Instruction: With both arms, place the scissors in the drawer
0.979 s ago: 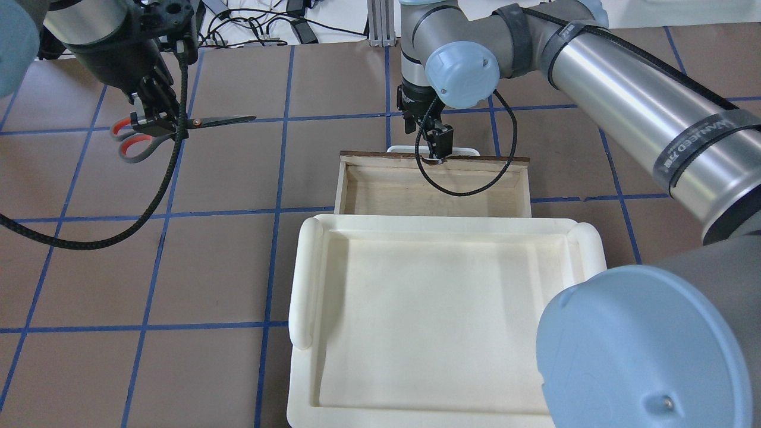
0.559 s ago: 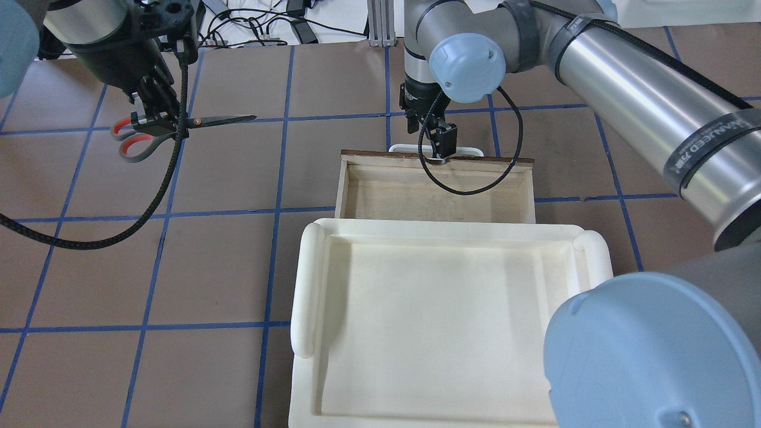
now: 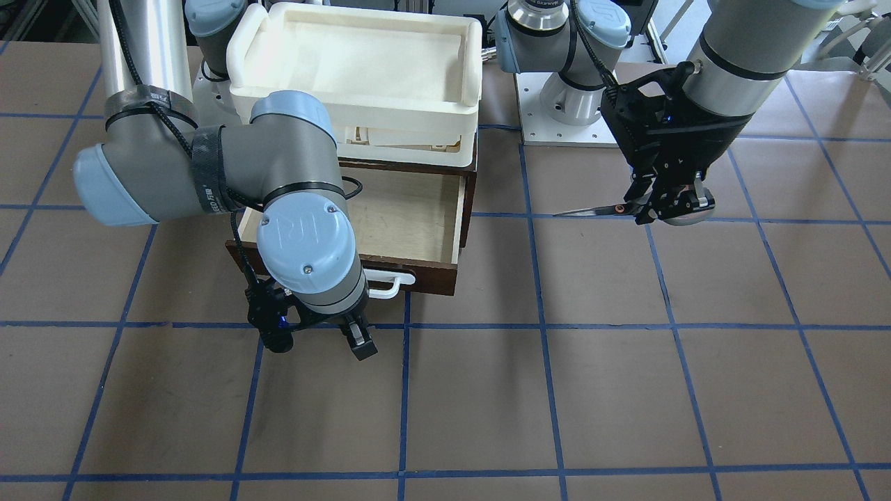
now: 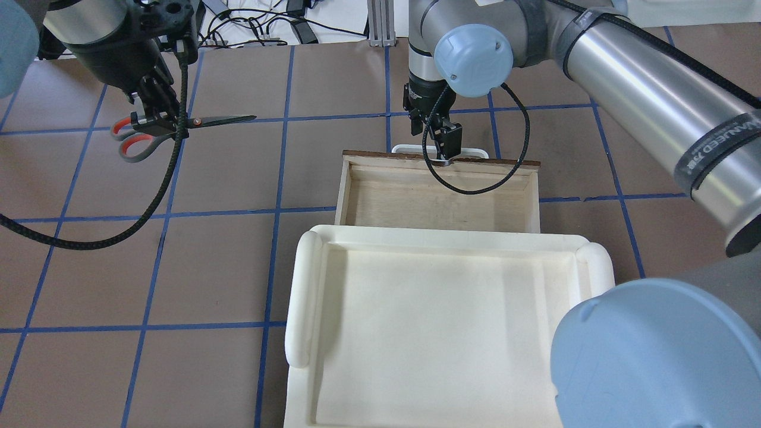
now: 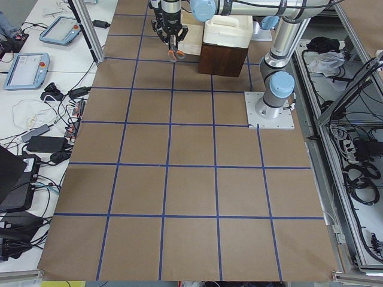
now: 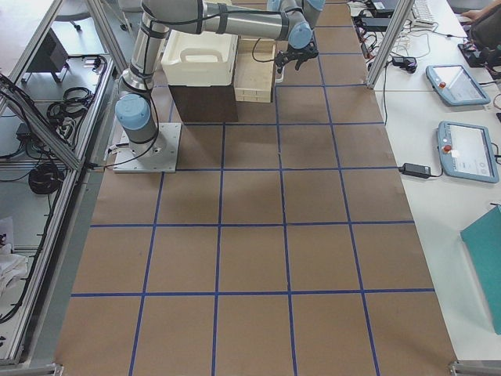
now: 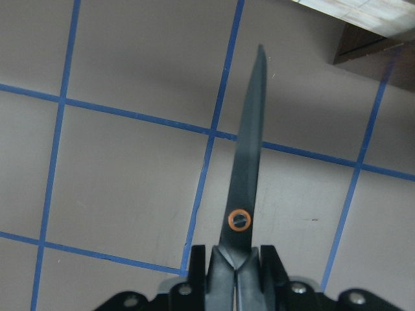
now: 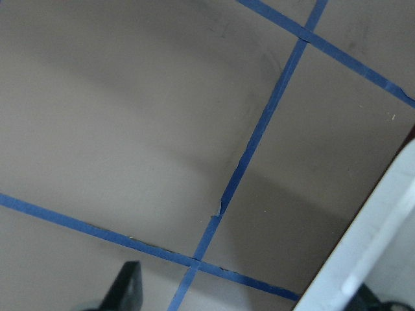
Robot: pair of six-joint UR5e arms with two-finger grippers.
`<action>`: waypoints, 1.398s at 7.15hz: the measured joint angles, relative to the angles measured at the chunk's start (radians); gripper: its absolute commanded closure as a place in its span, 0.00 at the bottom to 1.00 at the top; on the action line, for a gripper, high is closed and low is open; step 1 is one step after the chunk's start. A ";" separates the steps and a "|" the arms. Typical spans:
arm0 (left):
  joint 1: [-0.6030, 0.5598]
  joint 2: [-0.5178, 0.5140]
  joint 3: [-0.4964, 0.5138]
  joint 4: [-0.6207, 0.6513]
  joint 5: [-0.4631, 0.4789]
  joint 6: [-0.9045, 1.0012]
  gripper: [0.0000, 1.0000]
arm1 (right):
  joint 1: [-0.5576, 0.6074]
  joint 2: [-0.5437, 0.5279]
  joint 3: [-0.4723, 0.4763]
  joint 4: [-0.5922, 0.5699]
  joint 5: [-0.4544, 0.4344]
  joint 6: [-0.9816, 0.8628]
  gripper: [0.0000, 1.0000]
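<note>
The scissors (image 4: 178, 126) have grey handles with orange-red loops and closed blades. My left gripper (image 4: 157, 122) is shut on them near the pivot and holds them level above the table, left of the drawer, blades pointing at it. They also show in the front view (image 3: 598, 209) and the left wrist view (image 7: 249, 149). The drawer (image 4: 440, 205) is pulled open, its pale interior empty. My right gripper (image 4: 433, 135) is open at the drawer's white handle (image 4: 472, 153), one finger against it. The handle shows at the right edge of the right wrist view (image 8: 376, 246).
A cream-white tray (image 4: 300, 309) sits on top of the dark brown cabinet (image 3: 468, 174) and covers the drawer's rear part. My right arm's elbow (image 3: 306, 243) hangs over the drawer's front left corner in the front view. The table has a brown cover with a blue tape grid.
The gap between the drawer's front and the tray has widened, so more interior shows. My right arm has shifted slightly right. My left arm and the scissors have not moved.
</note>
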 measured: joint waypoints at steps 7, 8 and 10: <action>0.000 0.000 0.000 0.000 -0.001 0.000 0.96 | 0.000 -0.006 0.001 -0.002 0.000 0.000 0.19; 0.000 0.000 0.000 0.000 -0.001 0.000 0.96 | -0.001 -0.018 0.000 -0.001 -0.002 -0.001 0.19; -0.002 -0.001 0.000 0.000 0.000 0.000 0.96 | -0.009 -0.051 -0.002 0.002 -0.017 -0.058 0.18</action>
